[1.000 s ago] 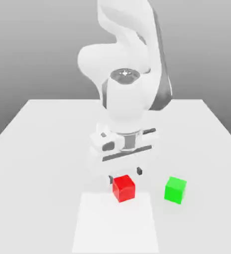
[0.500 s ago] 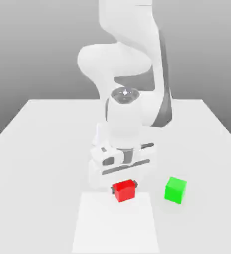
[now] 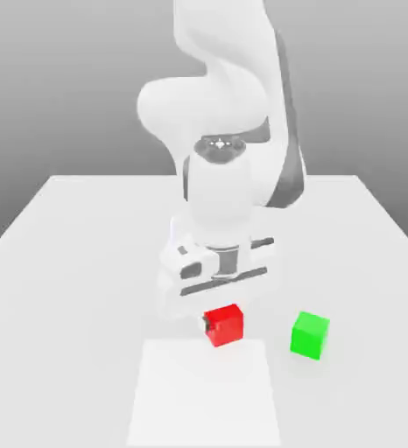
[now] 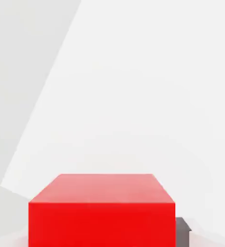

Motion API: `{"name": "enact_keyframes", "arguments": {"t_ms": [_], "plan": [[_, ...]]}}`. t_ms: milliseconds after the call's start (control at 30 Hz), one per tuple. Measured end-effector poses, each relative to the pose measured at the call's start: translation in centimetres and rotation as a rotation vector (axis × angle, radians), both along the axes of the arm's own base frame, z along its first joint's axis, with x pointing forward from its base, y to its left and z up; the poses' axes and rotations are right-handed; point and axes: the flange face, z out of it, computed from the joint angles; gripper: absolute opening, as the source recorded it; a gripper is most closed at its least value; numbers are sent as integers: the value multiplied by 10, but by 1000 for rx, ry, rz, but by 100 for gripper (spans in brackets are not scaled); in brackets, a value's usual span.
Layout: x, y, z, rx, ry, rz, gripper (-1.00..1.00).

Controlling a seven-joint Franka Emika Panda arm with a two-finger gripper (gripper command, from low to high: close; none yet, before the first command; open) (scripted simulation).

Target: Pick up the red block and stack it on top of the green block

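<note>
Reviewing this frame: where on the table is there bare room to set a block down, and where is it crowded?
Bare table lies at the exterior view's left of the arm, and right of the green block. Crowded: the gripper with the red block, the green block close beside.

The arm is big, white and smooth, with fat round parts and a dark grey strip down one side. A round cap sits above the hand, which is white with dark grey lines.
</note>
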Motion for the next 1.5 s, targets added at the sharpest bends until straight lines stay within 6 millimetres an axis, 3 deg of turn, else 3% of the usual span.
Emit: {"name": "enact_keyframes", "arguments": {"t_ms": [367, 733, 1100, 1333, 1367, 1500], "plan": [[-9, 3, 28, -23, 2, -28, -100], [-2, 71, 49, -25, -5, -414, -100], [-18, 147, 63, -19, 9, -800, -100], [-18, 152, 9, -21, 8, -841, -100], [-19, 152, 1, -21, 9, -840, 100], [-19, 152, 1, -21, 9, -840, 100]]}}
